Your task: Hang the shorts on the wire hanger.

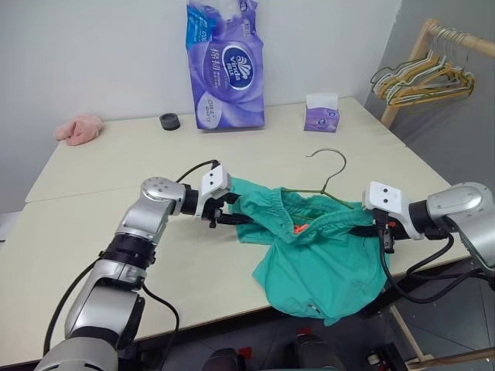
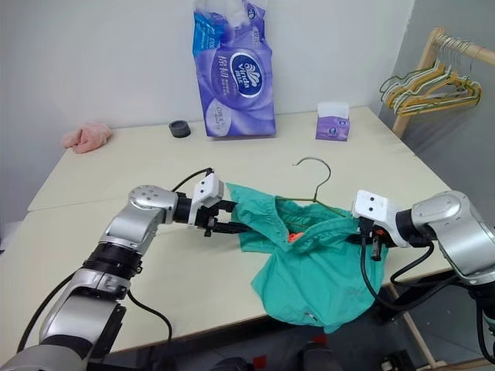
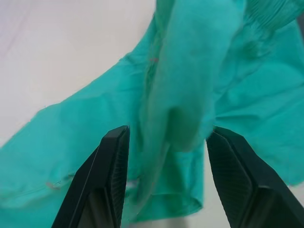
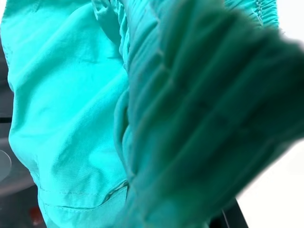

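The teal-green shorts (image 1: 325,263) lie bunched at the table's front right, with one leg drooping over the front edge. The wire hanger (image 1: 328,150) is in their waist opening, its hook free and its lower part inside the waistband. At the shorts' left end my left gripper (image 1: 232,219) is open; a loose fold of the cloth (image 3: 185,95) stands between its spread fingers (image 3: 102,185). On the other side, my right gripper (image 1: 370,226) is shut on the gathered waistband (image 4: 199,109) and holds it taut.
At the back of the table (image 1: 116,255) stand a tall purple tissue pack (image 1: 227,66), a small tissue box (image 1: 321,113) and a black round lid (image 1: 169,121). A pink cloth lump (image 1: 79,129) lies far left. A wooden rack with coloured hangers (image 1: 421,77) is on the right.
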